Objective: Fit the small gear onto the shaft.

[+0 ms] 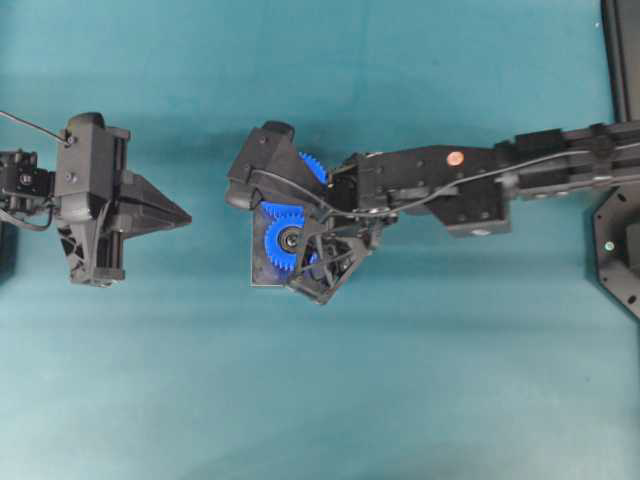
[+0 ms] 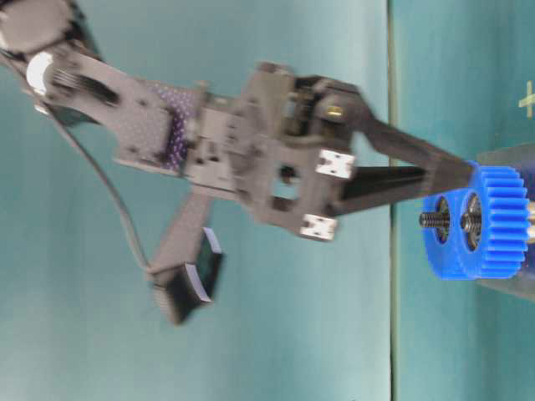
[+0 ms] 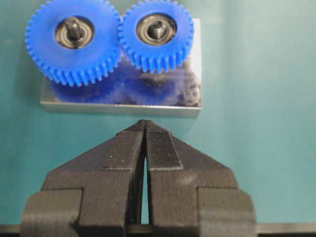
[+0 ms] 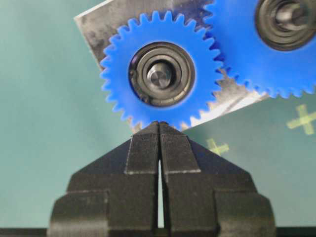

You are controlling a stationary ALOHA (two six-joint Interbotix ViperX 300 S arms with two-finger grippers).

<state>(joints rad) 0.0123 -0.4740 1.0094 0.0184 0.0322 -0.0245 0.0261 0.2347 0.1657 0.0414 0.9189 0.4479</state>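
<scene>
Black fingertips of the right gripper (image 4: 159, 129) are pressed together, holding nothing, at the toothed edge of the small gear (image 4: 161, 74); that gear sits on the shaft (image 4: 160, 77), teeth meshed with the larger blue gear (image 4: 276, 34) on the grey plate (image 4: 96, 24); a sideways nudge could tilt it if not fully seated; left gripper (image 3: 144, 129), also together, waits well apart over the teal bench (image 1: 400, 380); nothing blocks a retreat.

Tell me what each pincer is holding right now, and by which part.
Nothing. The left pincer and right pincer are both shut on nothing; the small gear sits on its shaft.
</scene>
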